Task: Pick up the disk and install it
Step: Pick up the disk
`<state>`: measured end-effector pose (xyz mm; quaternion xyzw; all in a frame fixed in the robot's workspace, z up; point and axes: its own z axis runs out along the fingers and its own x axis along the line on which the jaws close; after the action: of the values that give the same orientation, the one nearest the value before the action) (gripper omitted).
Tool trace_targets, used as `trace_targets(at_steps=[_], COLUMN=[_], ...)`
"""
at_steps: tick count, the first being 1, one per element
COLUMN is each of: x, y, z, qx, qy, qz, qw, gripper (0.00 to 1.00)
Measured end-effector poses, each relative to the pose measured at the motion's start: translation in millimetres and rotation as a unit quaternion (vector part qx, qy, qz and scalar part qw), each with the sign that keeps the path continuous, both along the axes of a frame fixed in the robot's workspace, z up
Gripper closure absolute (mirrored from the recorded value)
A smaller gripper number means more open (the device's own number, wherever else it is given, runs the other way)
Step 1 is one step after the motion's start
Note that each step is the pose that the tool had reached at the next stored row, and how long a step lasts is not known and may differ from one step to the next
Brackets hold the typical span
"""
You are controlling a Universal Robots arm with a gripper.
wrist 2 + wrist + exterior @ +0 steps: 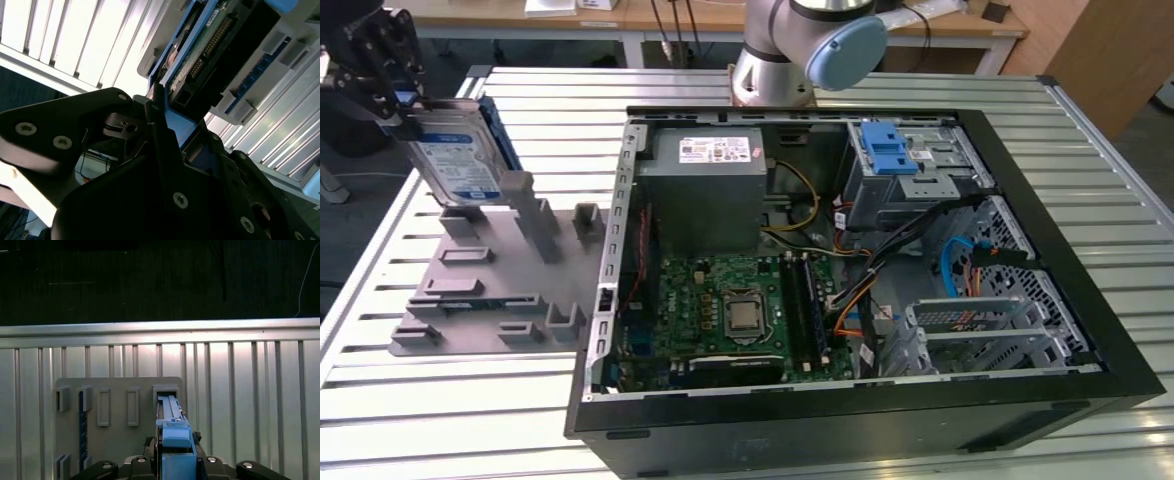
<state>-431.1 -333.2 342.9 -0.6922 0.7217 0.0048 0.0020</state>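
The disk point(460, 160) stands on edge at the exterior view's left, its white-and-blue label facing out and a blue rail along its side. My gripper point(408, 108) is shut on its upper end. The disk's lower end is at the tall posts of a grey holder stand point(480, 290); I cannot tell whether it still sits in a slot. In the first wrist view the disk's blue rail point(174, 432) runs from the gripper point(175, 465) to a slot in the stand point(115, 440). The second wrist view shows the disk's underside point(210, 45) beyond a dark finger point(160, 135).
An open computer case point(1067, 400) lies to the exterior view's right of the stand, with a grey power supply point(707, 190), a motherboard point(734, 310) and a blue-latched drive cage point(907, 165) inside. The arm's base point(781, 60) stands behind it. A slatted metal table point(454, 420) carries everything.
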Motion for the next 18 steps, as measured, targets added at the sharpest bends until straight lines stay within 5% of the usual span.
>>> trace_targets(at_steps=[18], x=[-0.1], y=[0.0], z=[19.1], qx=[0.0000], qy=[0.0000], qz=[0.000], qw=[1.0000], gripper=[0.64])
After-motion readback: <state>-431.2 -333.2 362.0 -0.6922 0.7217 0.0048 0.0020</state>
